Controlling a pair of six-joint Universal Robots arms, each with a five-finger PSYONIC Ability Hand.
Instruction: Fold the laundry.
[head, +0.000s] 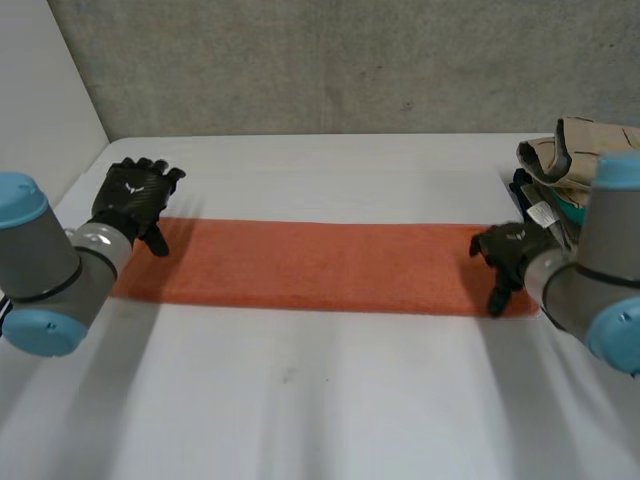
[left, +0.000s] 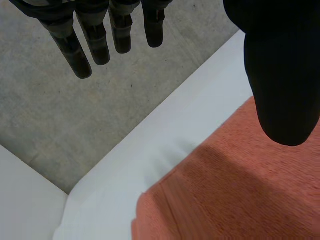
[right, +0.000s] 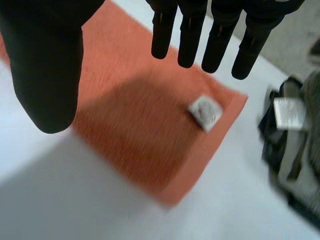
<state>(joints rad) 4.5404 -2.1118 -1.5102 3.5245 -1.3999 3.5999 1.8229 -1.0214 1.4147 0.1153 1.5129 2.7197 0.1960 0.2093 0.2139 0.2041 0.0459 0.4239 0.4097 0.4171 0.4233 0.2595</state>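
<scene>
A: Where is the laundry, and how are the hands held?

B: A long orange-red terry towel (head: 320, 265) is laid flat as a narrow strip across the white worktop (head: 320, 400). The left hand (head: 135, 200) is held over its left end, fingers straight and apart from the thumb, with nothing gripped. The right hand (head: 512, 255) is held above the right end, near a small white label (right: 205, 111), likewise spread and empty.

A: What could be spoiled from here?

B: If an end is pinched too shallowly, it could be dropped mid-fold. If the ends are lifted unevenly, the edges would likely be brought together skewed. The heap of beige and dark garments (head: 570, 165) just beside the right end could also be snagged by the right hand.
</scene>
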